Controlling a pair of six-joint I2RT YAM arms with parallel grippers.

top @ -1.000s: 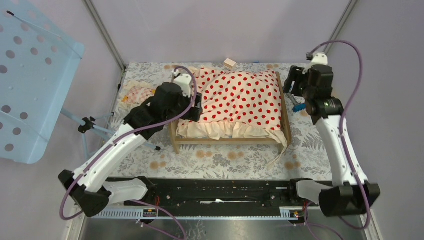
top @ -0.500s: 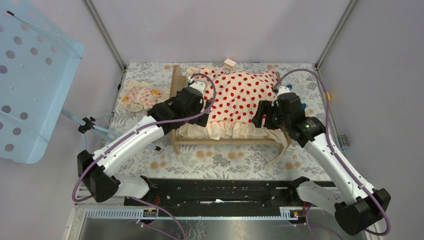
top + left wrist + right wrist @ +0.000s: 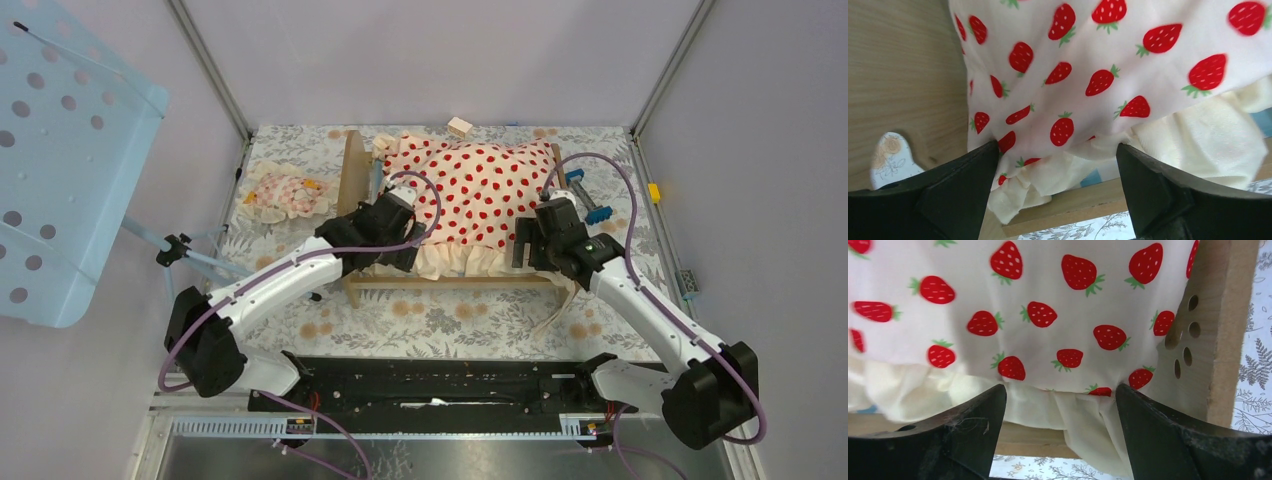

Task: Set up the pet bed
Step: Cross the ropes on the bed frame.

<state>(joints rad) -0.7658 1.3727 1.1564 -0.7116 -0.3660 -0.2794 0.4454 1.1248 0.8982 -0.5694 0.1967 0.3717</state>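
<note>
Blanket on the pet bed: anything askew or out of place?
Yes. The blanket lies bunched, its ruffle spilling over the near rail of the pet bed; the pillow sits on the table, left of it.

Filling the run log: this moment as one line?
pet bed: blanket draped on it | left claw: open, astride blanket hem | right claw: open, astride blanket hem | pillow: on table, left of bed

I list my left arm [image 3: 270, 285] stretched forward, left gripper [image 3: 1055, 167] jaws spread wide, and my right arm [image 3: 640, 300] angled inward, right gripper [image 3: 1060, 405] likewise gaping, neither pinching anything.
</note>
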